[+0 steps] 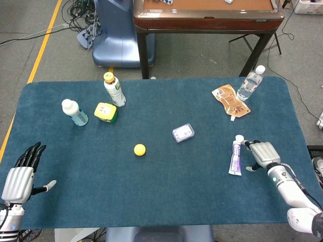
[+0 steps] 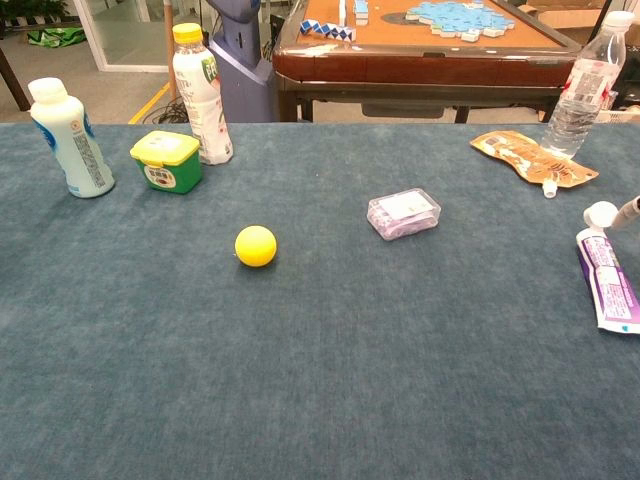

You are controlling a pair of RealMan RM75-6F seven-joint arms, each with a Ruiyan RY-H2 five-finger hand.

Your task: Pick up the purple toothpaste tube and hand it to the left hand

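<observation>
The purple toothpaste tube (image 1: pixel 236 157) lies flat on the blue table at the right, its white cap pointing away from me; the chest view shows the tube (image 2: pixel 606 276) at the right edge. My right hand (image 1: pixel 262 154) is moving just right of it, fingers spread along the tube's side, one fingertip at the cap and one near the flat end. It touches or nearly touches the tube without lifting it. My left hand (image 1: pixel 21 174) hovers open at the table's near left edge, fingers straight, far from the tube.
A yellow ball (image 1: pixel 140 149) and a clear plastic box (image 1: pixel 183 133) lie mid-table. At back left stand a white bottle (image 1: pixel 74 112), a yellow-green tub (image 1: pixel 106 112) and a drink bottle (image 1: pixel 114 89). An orange pouch (image 1: pixel 231 101) and a water bottle (image 1: pixel 250 83) are behind the tube.
</observation>
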